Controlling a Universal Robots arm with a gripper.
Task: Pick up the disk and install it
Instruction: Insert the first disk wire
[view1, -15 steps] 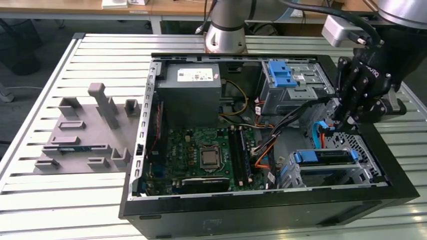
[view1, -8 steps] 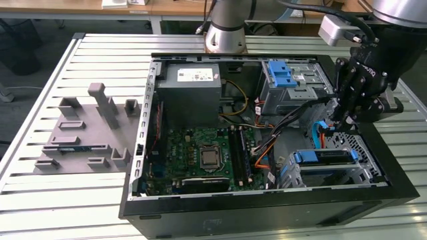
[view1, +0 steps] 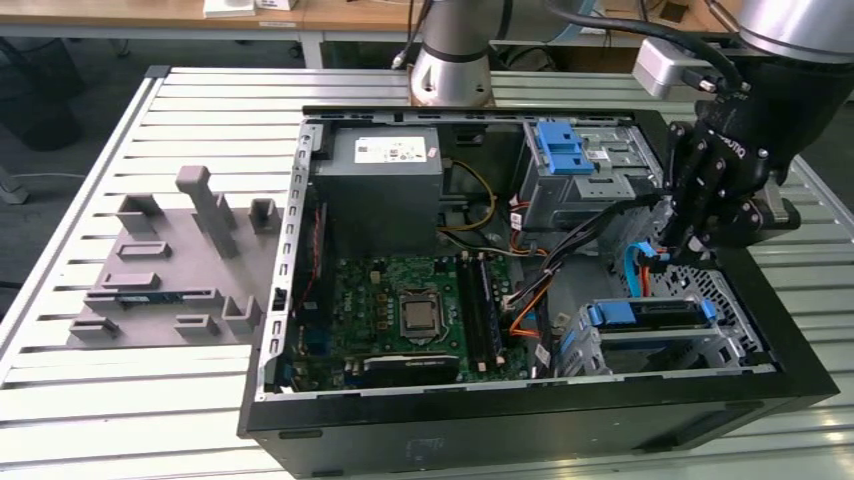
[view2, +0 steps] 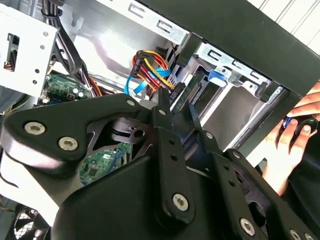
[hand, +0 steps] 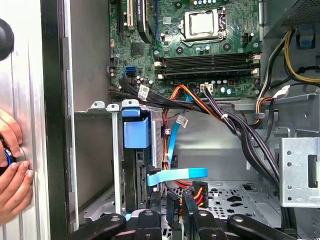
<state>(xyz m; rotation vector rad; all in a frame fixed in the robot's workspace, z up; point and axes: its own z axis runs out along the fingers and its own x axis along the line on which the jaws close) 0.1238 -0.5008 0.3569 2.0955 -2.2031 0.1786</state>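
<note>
The gripper (view1: 697, 232) hangs over the case's (view1: 534, 425) right bay (whether it is closed, I cannot tell); the disk (view1: 650, 315) sits slotted below.

green motherboard (view1: 414, 310), blue drive latch (hand: 136, 132), black case (view1: 534, 430), orange cables (hand: 187, 92).

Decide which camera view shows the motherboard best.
First wrist view: the motherboard sits close, socket and memory slots plain. Exterior view shows it whole but distant; second wrist view, slivers behind the gripper.
</note>
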